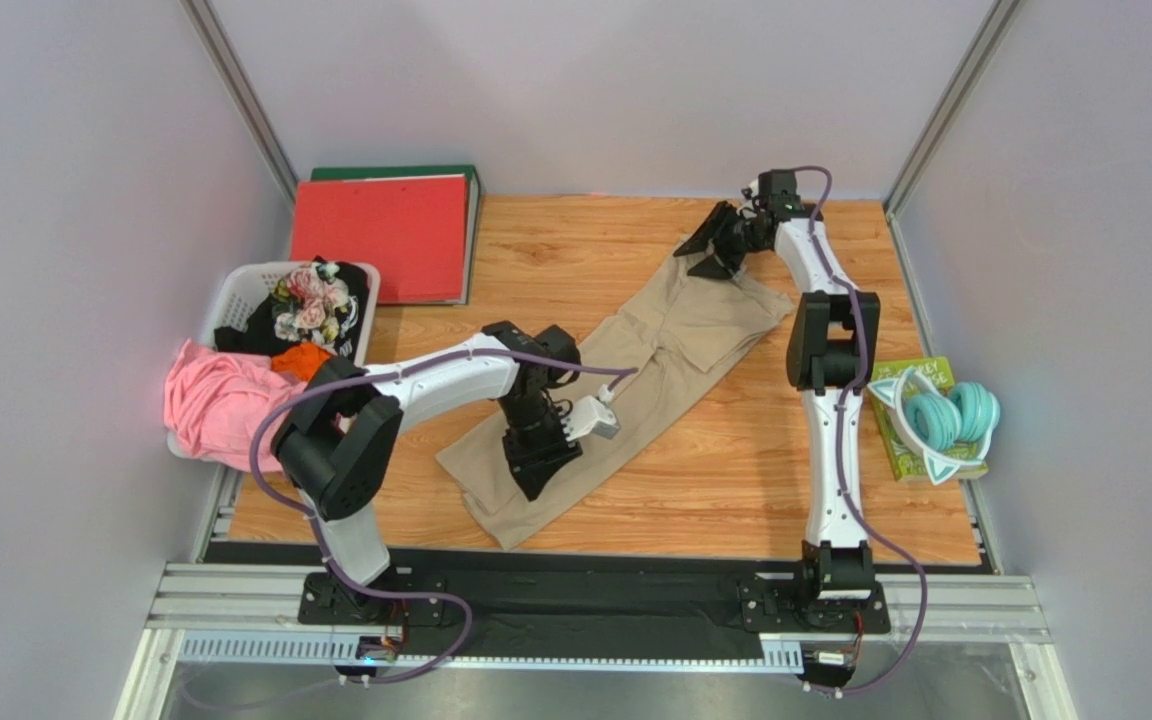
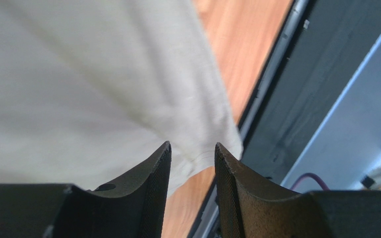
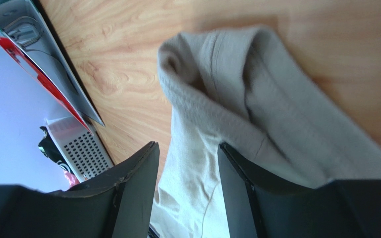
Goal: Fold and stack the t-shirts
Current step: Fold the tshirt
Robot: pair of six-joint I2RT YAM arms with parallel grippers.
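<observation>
A tan-beige t-shirt lies folded into a long strip, running diagonally across the wooden table from near left to far right. My left gripper hovers over its near end. In the left wrist view its jaws stand apart, with the shirt's corner just past the tips and bare wood between them. My right gripper is at the far end by the collar. There its jaws are open, with loose cloth lying between them and under the right finger.
A red binder lies at the far left. Beside it a white basket holds more clothes, and a pink garment hangs over its near side. Teal headphones rest on a green book at the right edge.
</observation>
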